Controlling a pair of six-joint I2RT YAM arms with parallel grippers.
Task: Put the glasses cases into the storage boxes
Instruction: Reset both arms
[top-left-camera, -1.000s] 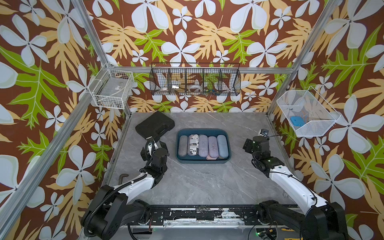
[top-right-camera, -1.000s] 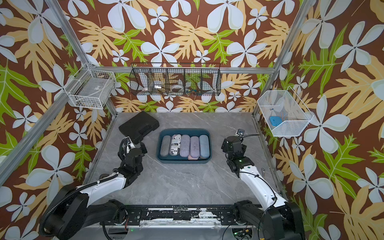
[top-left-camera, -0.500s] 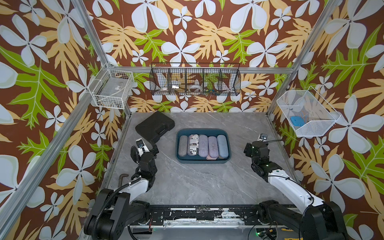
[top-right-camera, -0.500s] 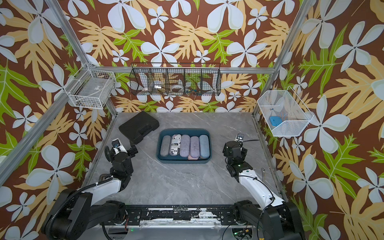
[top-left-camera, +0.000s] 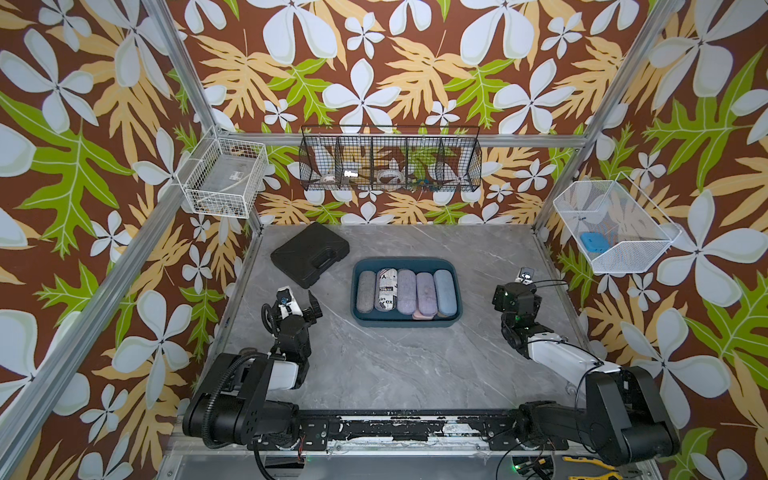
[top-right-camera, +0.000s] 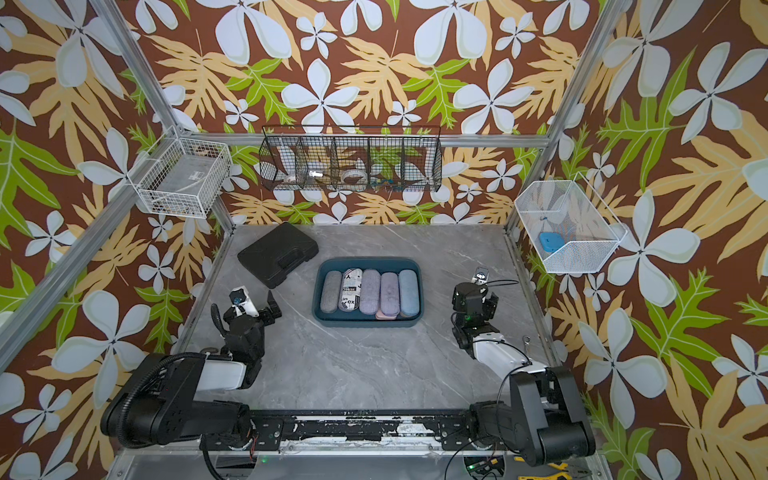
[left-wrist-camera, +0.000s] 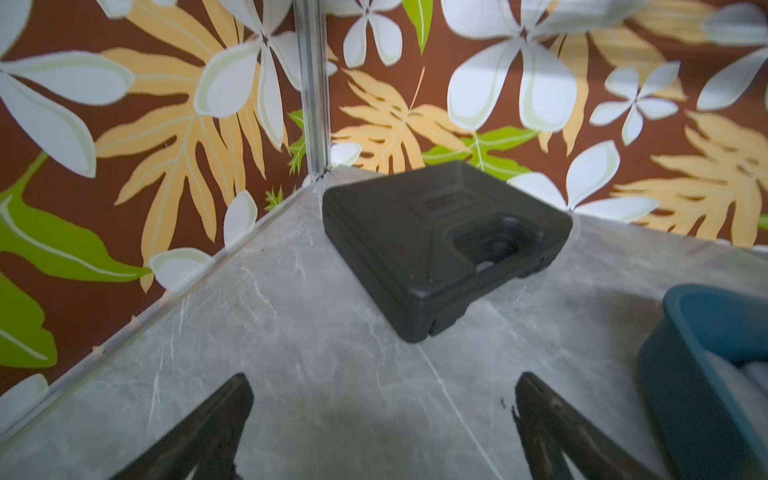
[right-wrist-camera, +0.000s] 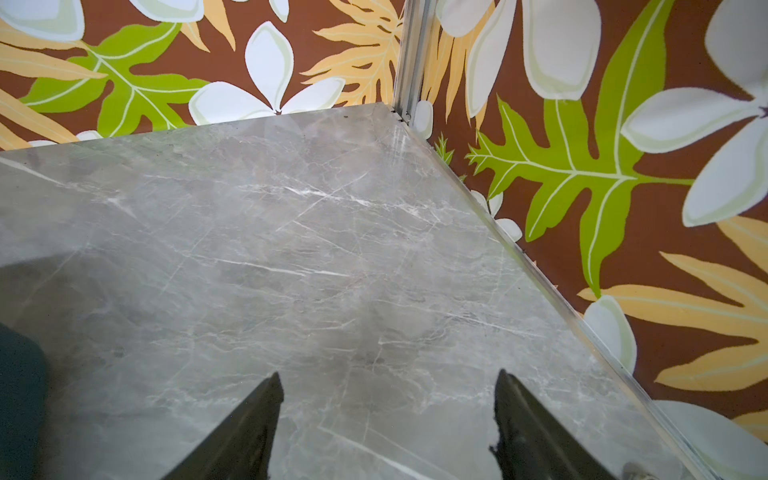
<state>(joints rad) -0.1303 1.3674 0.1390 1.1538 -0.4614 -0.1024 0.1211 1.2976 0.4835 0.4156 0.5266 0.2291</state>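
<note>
White wire basket (top-left-camera: 224, 178) on the left wall. Below it, left gripper (left-wrist-camera: 382, 379) low over the grey marble table (top-left-camera: 374, 365), jaws spread wide, gripping nothing, facing the black moulded case (top-left-camera: 309, 253) lying flat near the far-left corner.

Right of that case, dark teal tub (top-left-camera: 405, 323) mid-table, well apart from both grippers. Inside, five glasses cases packed side by side, long axes front to back: grey fabric case (top-left-camera: 365, 291), newspaper-print case (top-left-camera: 385, 289), greyish-lavender case (top-left-camera: 406, 291), lavender case (top-left-camera: 426, 293), light blue case (top-left-camera: 444, 291). Pink case (top-left-camera: 423, 317) peeking out from under the lavender one at the tub's near wall.

Black wire basket (top-left-camera: 390, 160) on the rear wall above the tub, contents too small to tell.

Right of the tub, right gripper (right-wrist-camera: 390, 376) over bare table, jaws apart, holding nothing. White mesh basket (top-left-camera: 615, 232) on the right wall, blue object (top-left-camera: 593, 242) inside.
</note>
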